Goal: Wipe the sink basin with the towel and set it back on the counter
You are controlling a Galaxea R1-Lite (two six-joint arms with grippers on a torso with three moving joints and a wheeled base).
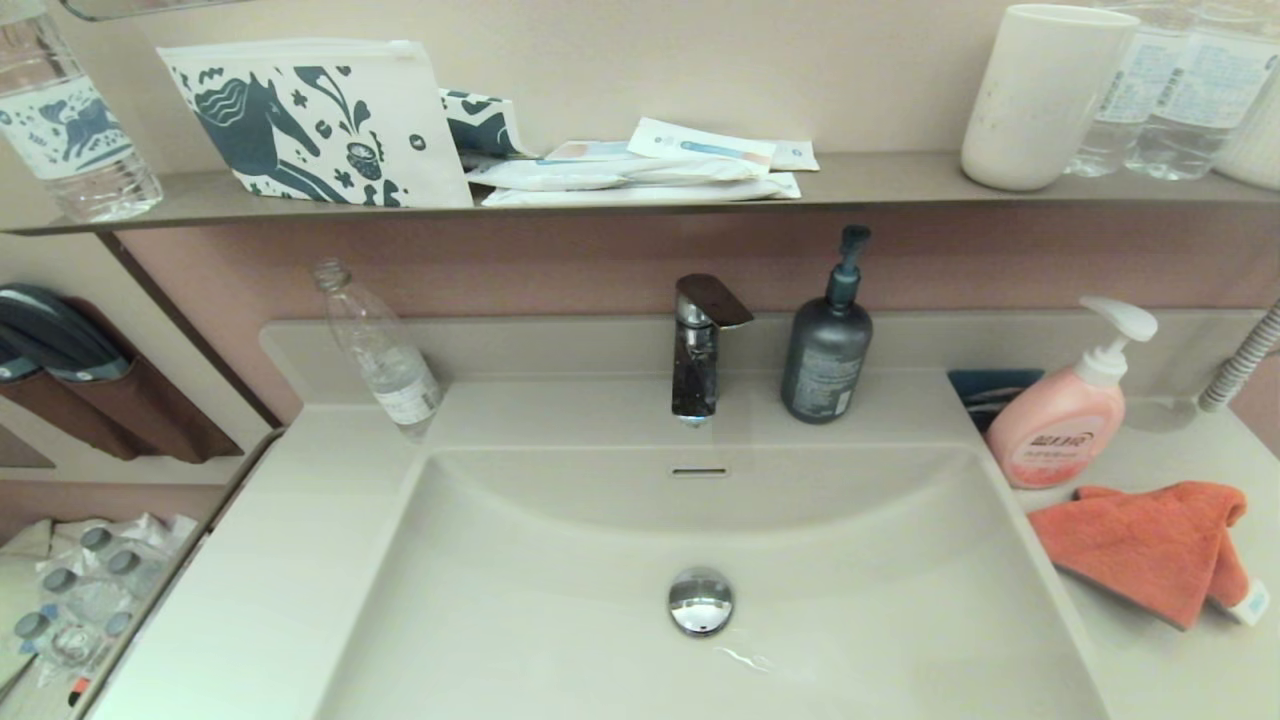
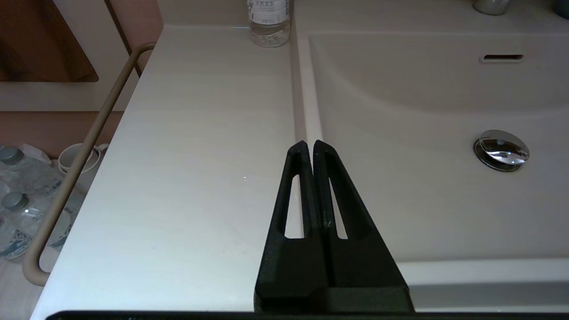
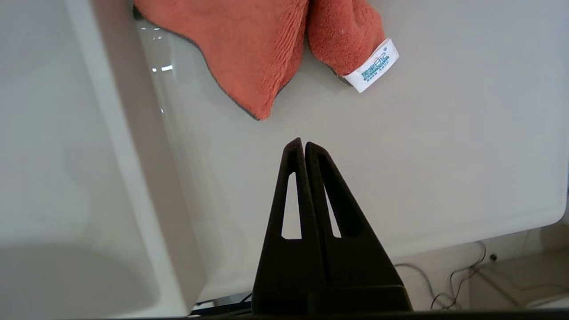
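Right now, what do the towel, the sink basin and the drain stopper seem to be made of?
The towel: fluffy orange microfibre-like cloth, going by its fuzzy ribbed pile, dark edging and sewn white tag.
The sink basin: glossy off-white ceramic or moulded resin; smooth with soft reflections, can't tell which.
The drain stopper: polished chrome-look metal, mirror reflections.

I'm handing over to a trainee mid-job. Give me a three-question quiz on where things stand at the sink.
1. True or false: the towel lies in the sink basin.
2. What stands just behind the towel on the counter? A) grey pump bottle B) pink soap bottle C) white cup
3. Fill in: the right end effector hangs over the counter short of the towel, fingers ____ and holding nothing.

Key: 1 false, it lies on the counter right of the basin; 2 B; 3 shut.
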